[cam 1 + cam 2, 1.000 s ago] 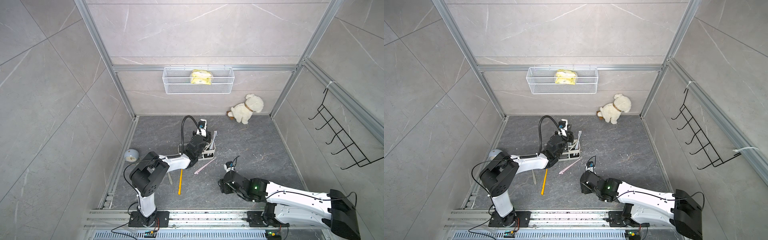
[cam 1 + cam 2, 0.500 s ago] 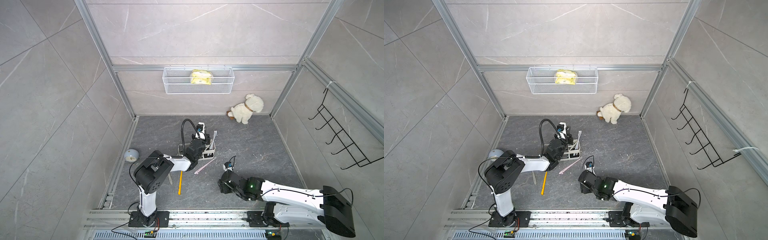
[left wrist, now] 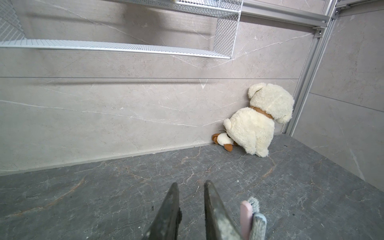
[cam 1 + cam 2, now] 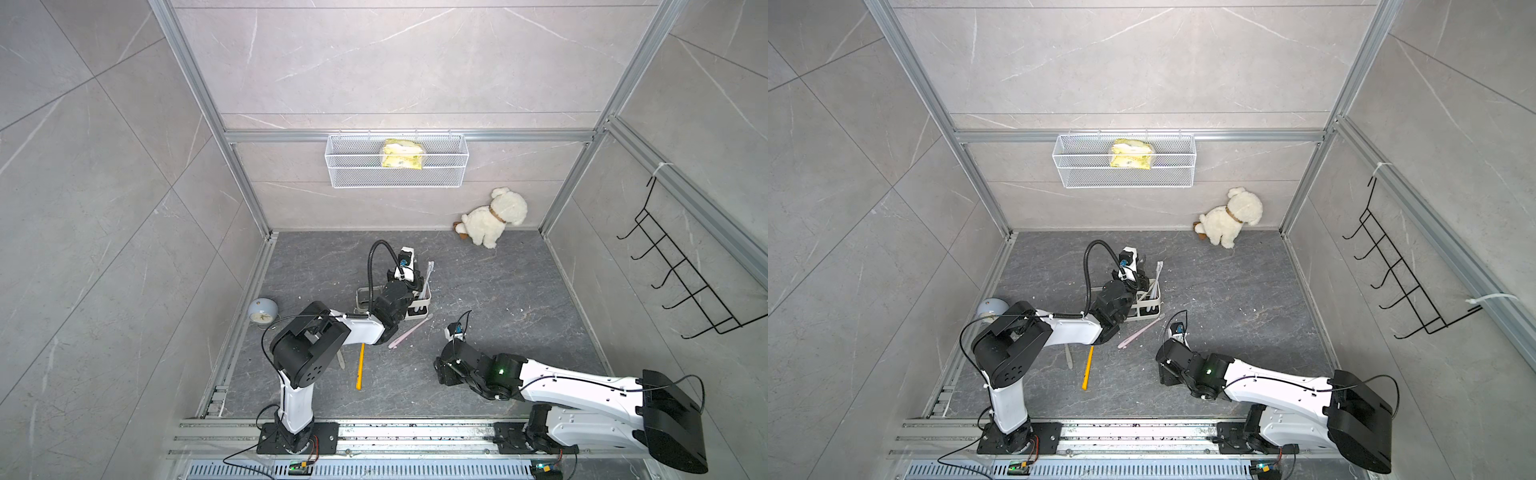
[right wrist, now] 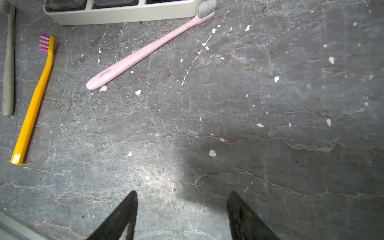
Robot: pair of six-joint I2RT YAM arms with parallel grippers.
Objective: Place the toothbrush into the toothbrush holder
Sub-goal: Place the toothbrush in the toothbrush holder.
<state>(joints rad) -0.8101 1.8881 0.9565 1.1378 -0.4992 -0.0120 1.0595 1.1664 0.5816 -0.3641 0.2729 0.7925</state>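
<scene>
Left gripper (image 3: 191, 185): jaws a narrow gap apart, nothing between them. The finger bases are cut off by the frame's lower edge. Just right of it in that frame are two standing toothbrushes (image 3: 246, 216), heads up, one pink-backed and one grey, with their handles cut off below.

In a top view, the standing toothbrushes (image 4: 429, 276) lean in the right-hand end of the toothbrush holder (image 4: 420, 312), at frame centre. The wrist hides most of the holder. Whether the gripper touches it, I cannot tell.

Right gripper (image 5: 182, 197): jaws wide apart, empty, over bare desk (image 5: 270, 124). Only the tips show.

Lying on the desk:
- Pink toothbrush (image 5: 145, 49), bristle end against the holder's corner.
- Yellow toothbrush (image 5: 33, 99).
- Grey toothbrush (image 5: 8, 62), at the frame's left edge.

Counts:
- Toothbrushes: five, two standing and three lying.
- Holder: one.
- Wire basket (image 4: 397, 174): one, holding one yellow packet (image 4: 402, 153).
- Plush dog (image 4: 492, 220): one.
- Round clock (image 4: 262, 311): one.
- Hook rack (image 4: 681, 282): one.

Versus one second ago: all toothbrushes lie or stand in the same places. The left elbow sits slightly further right in frame. Any change in the jaws is too small to make out from above.
</scene>
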